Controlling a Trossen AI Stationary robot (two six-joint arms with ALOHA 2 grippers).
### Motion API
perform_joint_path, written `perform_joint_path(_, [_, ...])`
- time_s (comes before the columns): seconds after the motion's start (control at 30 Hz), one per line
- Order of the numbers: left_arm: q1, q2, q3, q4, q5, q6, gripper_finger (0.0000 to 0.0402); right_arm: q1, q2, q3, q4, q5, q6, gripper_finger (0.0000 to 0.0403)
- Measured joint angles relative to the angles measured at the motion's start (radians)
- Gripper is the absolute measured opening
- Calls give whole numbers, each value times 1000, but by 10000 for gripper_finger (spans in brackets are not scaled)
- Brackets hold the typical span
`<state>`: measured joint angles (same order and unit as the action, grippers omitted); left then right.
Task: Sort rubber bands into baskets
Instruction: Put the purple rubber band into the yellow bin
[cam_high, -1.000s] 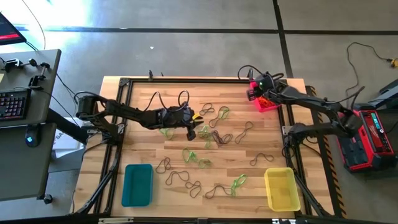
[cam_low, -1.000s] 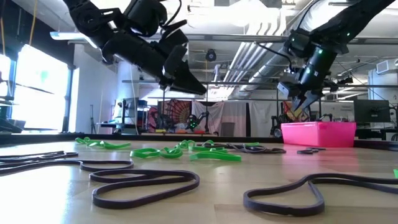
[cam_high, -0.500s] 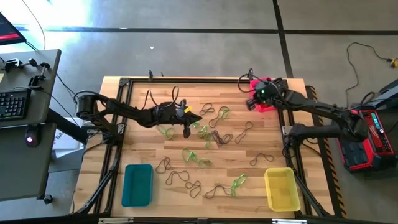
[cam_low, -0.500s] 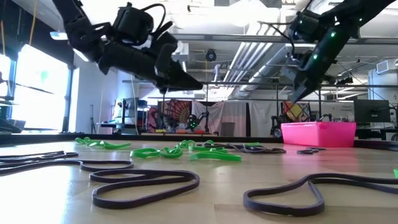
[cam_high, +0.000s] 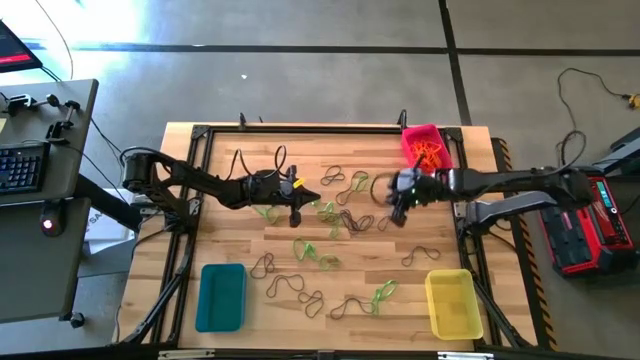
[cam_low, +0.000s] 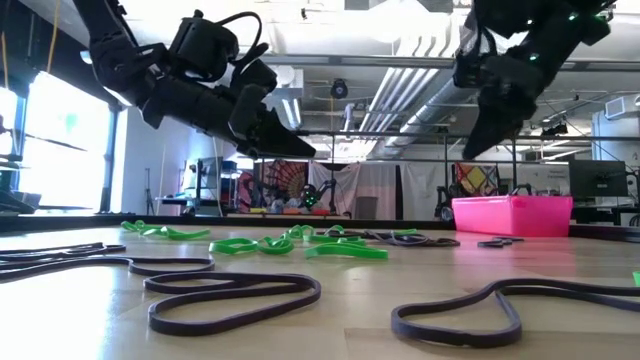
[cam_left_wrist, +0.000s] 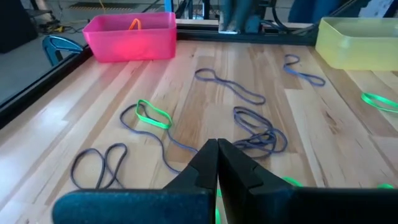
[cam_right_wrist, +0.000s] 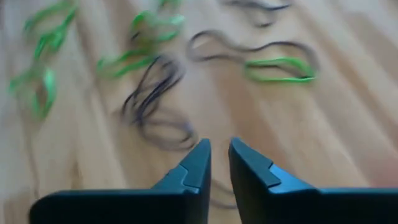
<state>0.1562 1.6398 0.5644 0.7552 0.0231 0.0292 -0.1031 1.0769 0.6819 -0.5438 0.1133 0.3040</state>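
Rubber bands, bright green (cam_high: 330, 212) and dark (cam_high: 352, 220), lie loose over the middle of the wooden table. In the left wrist view a green band (cam_left_wrist: 152, 114) and a dark tangle (cam_left_wrist: 255, 134) lie on the boards ahead. My left gripper (cam_high: 300, 208) (cam_low: 308, 152) hangs above the left part of the scatter, its fingers shut (cam_left_wrist: 217, 149) with nothing seen between them. Above the right part is my right gripper (cam_high: 397, 208) (cam_low: 470, 150), pointing down with a narrow gap (cam_right_wrist: 219, 149) between its fingers over dark bands (cam_right_wrist: 155, 106). The pink basket (cam_high: 425, 146) holds orange bands.
The teal basket (cam_high: 221, 296) stands at the near left and the yellow basket (cam_high: 452, 303) at the near right. The pink basket (cam_low: 512, 215) is at the far right corner. A black frame (cam_high: 300, 128) rims the table. More bands (cam_high: 300, 290) lie between the two near baskets.
My right gripper has swung from above the pink basket toward the table's middle and near side, turning as it went, and now hangs over the scattered bands. My left gripper has sunk a little, tipped flatter, and its fingers have come together. The bands lie as before.
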Motion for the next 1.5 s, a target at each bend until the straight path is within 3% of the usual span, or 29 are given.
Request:
perform_joint_path(0.27, [0, 0, 0, 2, 0, 1, 1, 146, 152, 0, 4, 14, -43, 113])
perform_joint_path(0.73, [0, 0, 0, 0, 0, 0, 0, 115, 371, 0, -14, 8, -401, 178])
perform_joint_path(1.1, [0, 0, -1, -1, 0, 0, 0, 73, 414, 3, -7, 16, -470, 174])
perform_joint_path(1.5, [0, 0, -1, -2, 0, 1, 0, -34, 416, 1, -1, -142, -488, 97])
